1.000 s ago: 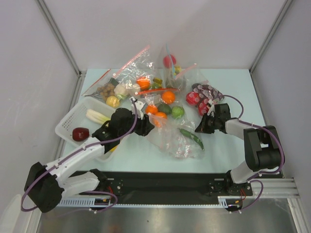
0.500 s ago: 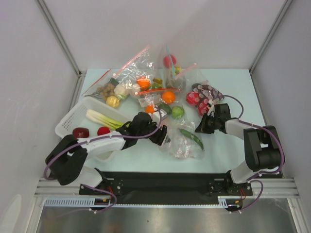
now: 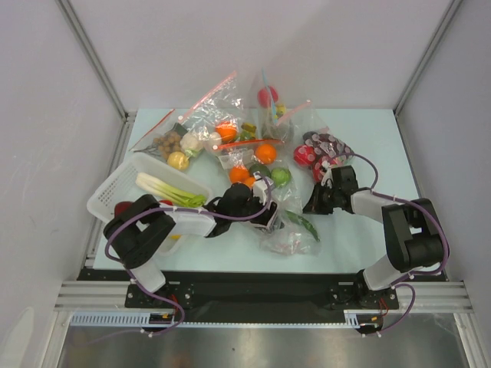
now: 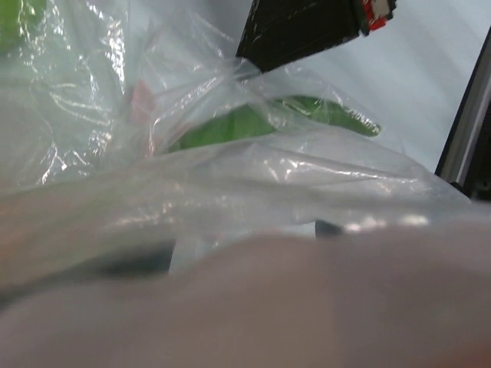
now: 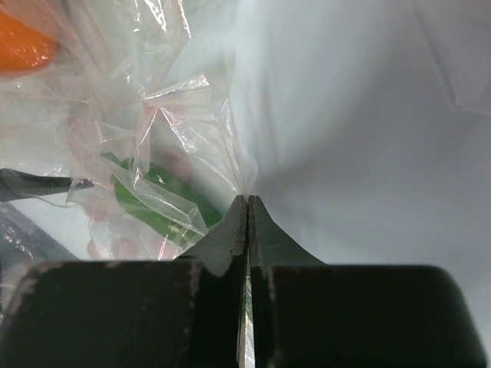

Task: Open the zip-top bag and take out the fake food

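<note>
From above, my left gripper [image 3: 268, 212] is pushed into the near-left side of the crumpled bag [image 3: 285, 234]. Film lies over the fingers, and the jaws are wide open, though I cannot tell whether they are moving. My right gripper [image 3: 313, 205] is at the bag's opposite edge, and the bag lies between the two grippers. A green piece [image 3: 304, 222] lies inside the bag, just right of my left gripper and just below my right one. An orange [image 3: 239, 173] sits just beyond my left gripper, and I cannot tell whether film covers it. Behind my left arm stands a white basket [image 3: 103, 193] with a leek [image 3: 165, 188] in it.

On my left wrist, blurred film fills the lower half and lies over my own fingers. Ahead, folds of the bag [image 4: 268, 172] lie over the green piece [image 4: 230, 123].

On my right wrist, my right gripper [image 5: 247, 201] is clenched, fingers pressed together, and a peak of the bag [image 5: 176, 115] runs into their tips. The green piece [image 5: 146, 192] lies inside the film, left of the tips. The orange [image 5: 23, 42] is far off to the upper left.
</note>
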You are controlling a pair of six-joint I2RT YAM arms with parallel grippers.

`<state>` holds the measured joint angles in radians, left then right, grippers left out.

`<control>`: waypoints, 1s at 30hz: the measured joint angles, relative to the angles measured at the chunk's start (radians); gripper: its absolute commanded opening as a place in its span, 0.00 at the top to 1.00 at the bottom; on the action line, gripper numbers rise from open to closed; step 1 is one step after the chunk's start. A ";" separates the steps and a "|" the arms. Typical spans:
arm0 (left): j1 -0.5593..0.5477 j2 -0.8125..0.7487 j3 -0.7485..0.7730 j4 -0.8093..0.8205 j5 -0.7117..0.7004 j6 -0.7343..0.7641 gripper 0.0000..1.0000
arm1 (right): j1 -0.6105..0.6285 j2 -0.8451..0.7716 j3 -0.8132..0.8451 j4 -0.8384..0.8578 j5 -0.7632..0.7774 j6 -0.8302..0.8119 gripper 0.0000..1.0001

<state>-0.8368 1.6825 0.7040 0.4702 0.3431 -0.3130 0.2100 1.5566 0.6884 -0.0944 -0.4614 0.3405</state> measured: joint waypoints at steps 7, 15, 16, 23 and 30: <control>-0.016 0.041 0.007 0.085 -0.005 0.020 0.16 | 0.010 0.003 -0.002 0.014 -0.026 0.008 1.00; -0.018 0.062 -0.001 0.123 -0.018 0.069 0.15 | 0.010 0.017 -0.002 0.034 -0.060 0.025 1.00; -0.018 0.062 -0.009 0.142 -0.021 0.071 0.14 | 0.010 0.022 -0.002 0.035 -0.065 0.025 1.00; -0.019 0.040 -0.060 0.222 -0.076 0.069 0.12 | 0.024 0.051 -0.002 0.031 -0.087 0.016 1.00; -0.021 0.032 -0.108 0.367 -0.133 0.039 0.13 | 0.033 0.040 -0.002 0.000 -0.089 -0.005 1.00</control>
<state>-0.8574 1.7149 0.5961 0.8368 0.2104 -0.2737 0.2432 1.5970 0.6868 -0.0940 -0.5499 0.3351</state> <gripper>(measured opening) 0.873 0.010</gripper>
